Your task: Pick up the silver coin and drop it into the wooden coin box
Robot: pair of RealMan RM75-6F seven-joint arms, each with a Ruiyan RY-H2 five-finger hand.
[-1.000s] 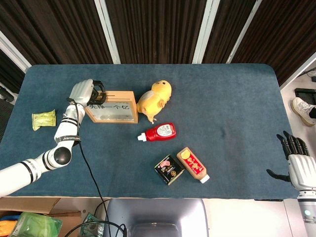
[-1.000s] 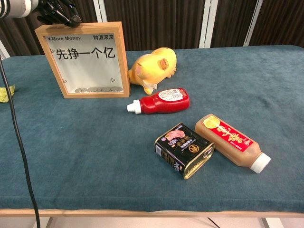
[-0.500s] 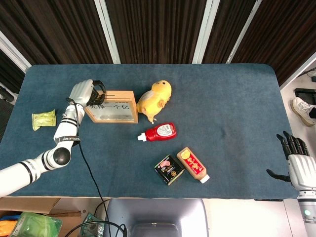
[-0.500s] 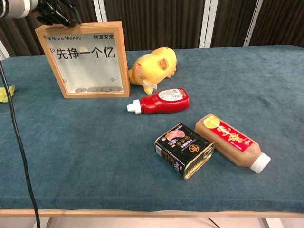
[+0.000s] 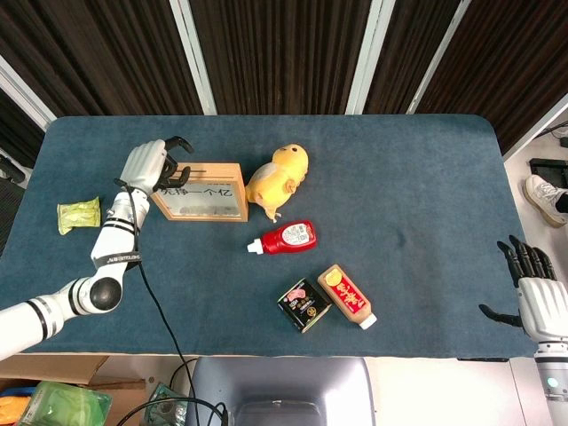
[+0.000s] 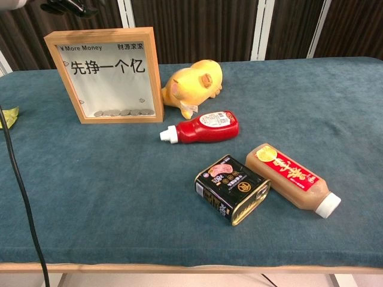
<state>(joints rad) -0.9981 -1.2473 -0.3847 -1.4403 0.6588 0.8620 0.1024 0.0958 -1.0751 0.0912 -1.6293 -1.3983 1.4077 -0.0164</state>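
head view first: the left hand (image 5: 146, 165) hovers at the left end of the wooden coin box (image 5: 201, 192), over its top corner, fingers (image 5: 180, 142) spread and released with nothing between them. the box stands upright on the blue desk (image 5: 408, 195), at about ten o'clock from the desk's middle. just beside the box's right end, at its three o'clock, lies the yellow duck toy (image 5: 279, 180). at six o'clock from the duck is the red ketchup bottle (image 5: 284, 239) on its side, white cap pointing to nine o'clock. further toward six o'clock sit the black tin (image 5: 304, 304) and, touching or just beside it, the brown drink bottle (image 5: 347, 295). a green packet (image 5: 78, 215) lies near the desk's nine o'clock edge, apart from the box. the right hand (image 5: 538, 293) hangs off the desk's four o'clock corner, fingers open and empty.

chest view now: the wooden coin box (image 6: 109, 75) faces the camera, glass front with printed characters, and a row of silver coins (image 6: 119, 112) lies along the bottom inside it. which of them is the silver coin of the task, can't tell. only dark fingertips (image 6: 66, 6) of the left hand show at the top edge, above the box's left corner and clear of it. the duck toy (image 6: 192, 84) leans just beside the box at three o'clock, the ketchup bottle (image 6: 203, 127) lies nearer, then the tin (image 6: 232, 189) and drink bottle (image 6: 292, 179).
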